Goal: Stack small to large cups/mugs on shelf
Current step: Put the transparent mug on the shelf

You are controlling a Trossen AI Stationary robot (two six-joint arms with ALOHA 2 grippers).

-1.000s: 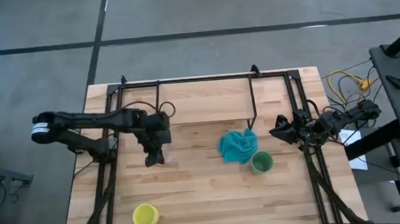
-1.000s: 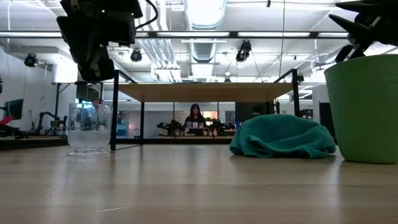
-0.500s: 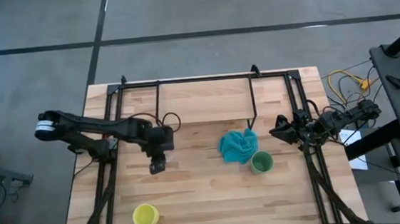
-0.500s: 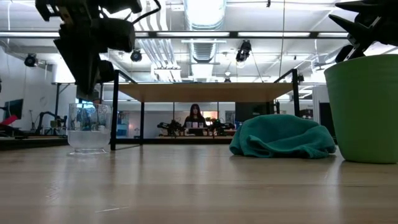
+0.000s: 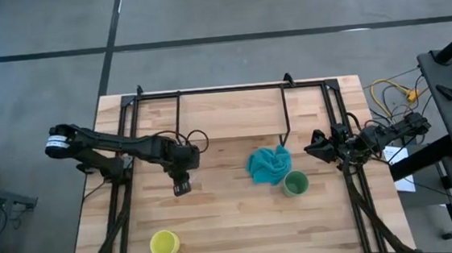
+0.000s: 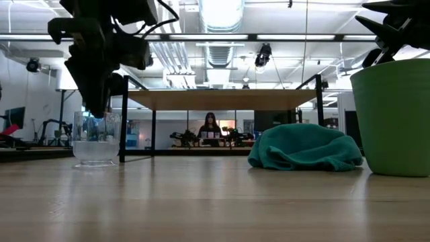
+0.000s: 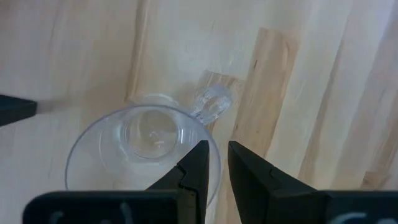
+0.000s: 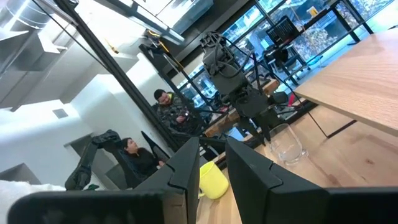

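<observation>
The small clear glass cup (image 6: 96, 138) stands upright on its base on the table's left half, and its handle (image 7: 211, 102) shows in the left wrist view. My left gripper (image 5: 180, 185) hangs right over it, pointing down and open only narrowly. Its tips (image 7: 217, 149) are at the height of the glass rim (image 7: 214, 177), one on either side of it. The yellow mug (image 5: 164, 244) stands near the near edge. The green cup (image 5: 295, 184) stands beside a teal cloth (image 5: 268, 163). My right gripper (image 5: 308, 148) waits, narrowly open, by the right edge. The shelf (image 5: 229, 110) spans the far side. My left gripper comes at the glass cup from above, pointing down. Its two fingers stand astride the rim, on the side where the handle is. Whether they touch the glass I cannot tell. The cup stands on the table.
The shelf's black legs (image 6: 123, 121) stand just behind the glass. Black frame rails run along the table's left and right sides (image 5: 119, 208). Bare wood lies between the glass and the teal cloth. Beyond the far edge, a person sits in the room (image 6: 211, 126).
My left gripper has moved a little toward the near edge and the right. It has come down from above the glass until its tips are level with the rim. The glass has stayed where it was.
</observation>
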